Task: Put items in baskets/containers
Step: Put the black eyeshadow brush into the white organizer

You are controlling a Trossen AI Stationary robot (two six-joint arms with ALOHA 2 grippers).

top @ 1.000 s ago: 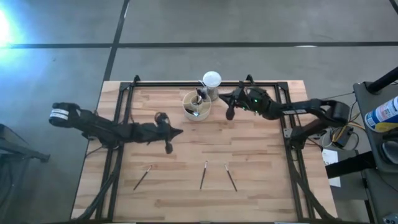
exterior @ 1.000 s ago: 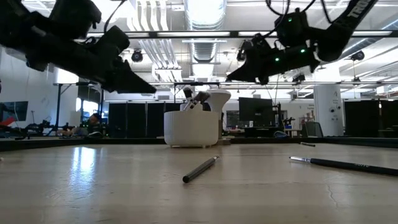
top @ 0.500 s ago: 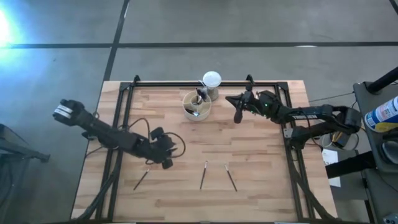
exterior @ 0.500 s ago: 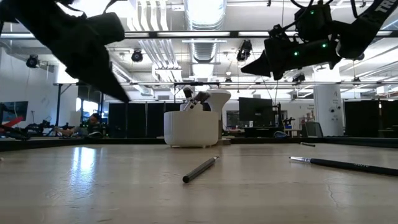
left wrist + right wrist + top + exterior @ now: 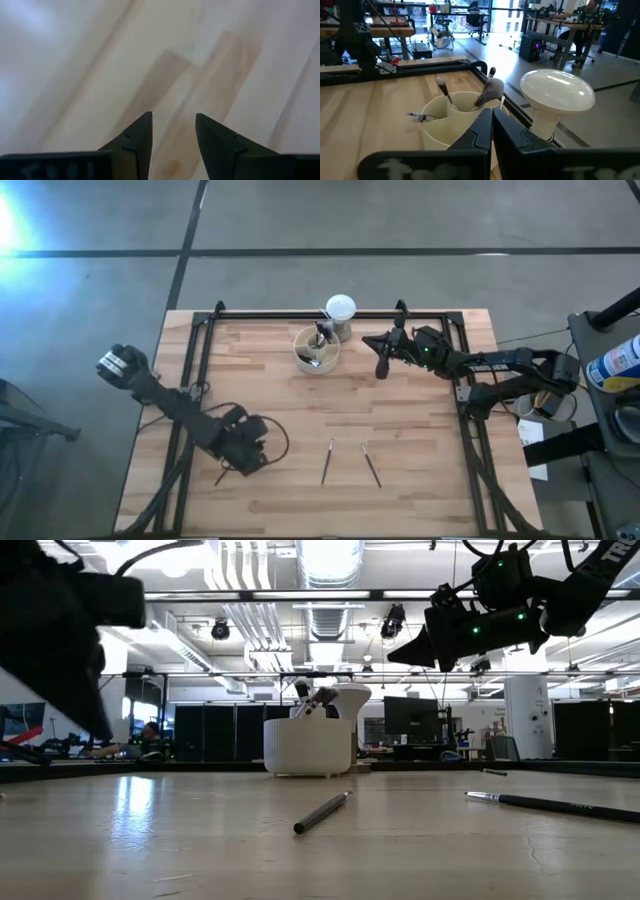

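Observation:
The cream cup (image 5: 315, 348) stands at the table's far middle with several brushes upright in it; in the right wrist view the cup (image 5: 451, 120) shows divided compartments. Two brushes (image 5: 327, 460) (image 5: 371, 465) lie flat near the table's front middle. A third brush (image 5: 221, 477) lies front left, partly hidden under my left gripper (image 5: 240, 463). That gripper (image 5: 172, 120) stands open, pointing down at bare wood with nothing between its fingers. My right gripper (image 5: 380, 366) hangs shut above the table, just right of the cup.
A white disc-like top on a small stand (image 5: 340, 310) is close behind the cup, also seen in the right wrist view (image 5: 557, 95). A black frame (image 5: 300, 315) runs along the table's far and side edges. Bare wood lies between cup and loose brushes.
My left gripper has gone from the table's middle left toward the near edge and down, tipping to point at the wood, and now stands over the front-left brush. My right gripper drew back a little from the cup toward the right edge, then kept still.

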